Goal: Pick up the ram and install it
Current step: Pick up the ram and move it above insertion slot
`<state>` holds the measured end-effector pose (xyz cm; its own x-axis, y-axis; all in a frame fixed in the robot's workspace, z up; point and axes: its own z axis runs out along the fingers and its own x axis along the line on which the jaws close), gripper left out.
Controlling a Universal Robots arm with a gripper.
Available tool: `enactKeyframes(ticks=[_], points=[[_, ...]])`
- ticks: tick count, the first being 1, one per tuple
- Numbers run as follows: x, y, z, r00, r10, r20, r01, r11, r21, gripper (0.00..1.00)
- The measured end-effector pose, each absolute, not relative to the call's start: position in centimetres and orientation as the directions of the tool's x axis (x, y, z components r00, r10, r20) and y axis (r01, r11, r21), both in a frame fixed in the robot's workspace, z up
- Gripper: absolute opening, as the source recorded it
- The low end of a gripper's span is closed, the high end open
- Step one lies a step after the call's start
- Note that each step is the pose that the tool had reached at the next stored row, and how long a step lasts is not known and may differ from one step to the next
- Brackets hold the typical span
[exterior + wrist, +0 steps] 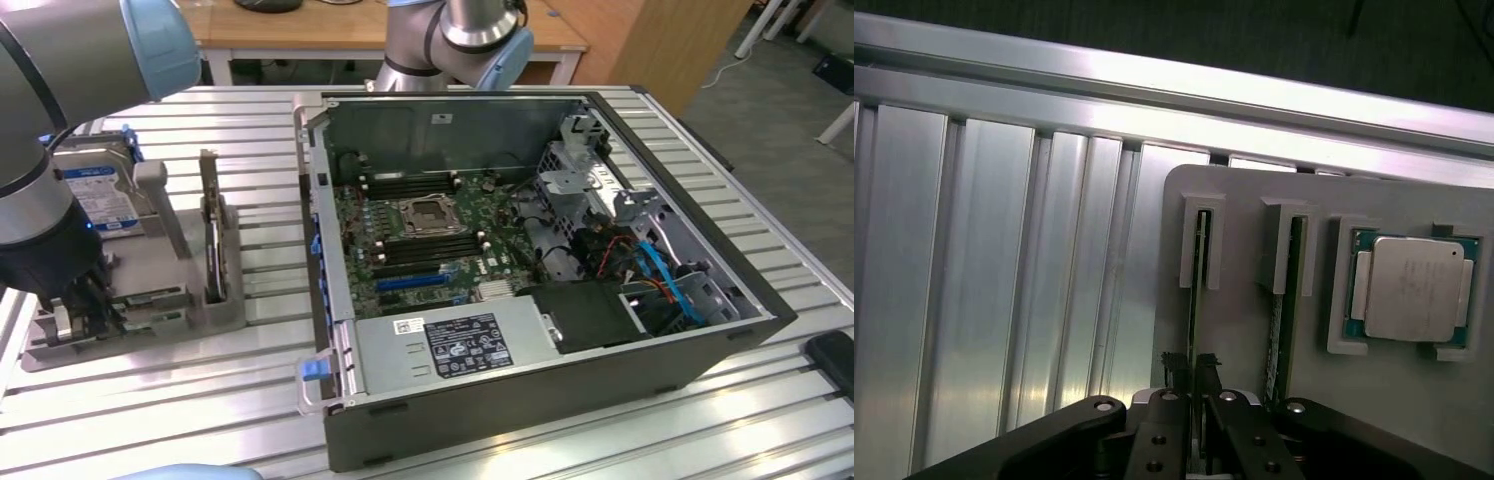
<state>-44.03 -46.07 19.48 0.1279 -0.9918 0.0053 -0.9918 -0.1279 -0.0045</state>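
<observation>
The ram (1197, 280) stands on its thin edge in a slot of the grey holder (1244, 330), with a second green stick (1286, 300) in the slot beside it. My gripper (1190, 368) is down over the first stick, one dark fingertip close on each side of its edge, and it looks shut on it. The stick still sits in its slot. In the exterior view my gripper (80, 300) is low at the holder's (200, 305) near end, at the exterior view's left of the open computer case (534, 380). Empty memory slots (400, 185) run beside the processor socket (427, 212).
A square silver processor chip (1410, 290) lies in a pocket of the holder beside the sticks. A tall dark expansion card (210, 230) and a hard drive (100, 195) stand upright in the holder. A second arm's base (461, 40) rises behind the case. The table is ribbed aluminium.
</observation>
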Motion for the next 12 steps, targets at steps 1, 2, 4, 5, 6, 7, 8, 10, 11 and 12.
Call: enactKeyframes(ticks=[1,2,4,5,6,7,8,10,11,12], points=[[-44.02,-46.06,19.48,0.128,-0.992,0.005,-0.992,-0.128,-0.005,0.14],[-44.02,-46.07,19.48,0.128,-0.992,0.005,-0.992,-0.128,-0.004,0.14],[-44.02,-46.06,19.51,0.128,-0.992,0.005,-0.992,-0.128,-0.005,0.14],[-44.02,-46.06,19.56,0.128,-0.992,0.005,-0.992,-0.128,-0.005,0.14],[-44.02,-46.06,19.63,0.128,-0.992,0.005,-0.992,-0.128,-0.004,0.14],[-44.03,-46.06,19.72,0.128,-0.992,0.005,-0.992,-0.128,-0.004,0.14],[-44.03,-46.06,19.80,0.128,-0.992,0.005,-0.992,-0.128,-0.004,0.14],[-44.02,-46.06,19.97,0.128,-0.992,0.005,-0.992,-0.128,-0.004,0.14],[-44.02,-46.06,20.05,0.128,-0.992,0.005,-0.992,-0.128,-0.004,0.14],[-44.02,-46.06,20.11,0.128,-0.992,0.005,-0.992,-0.128,-0.004,0.14]])
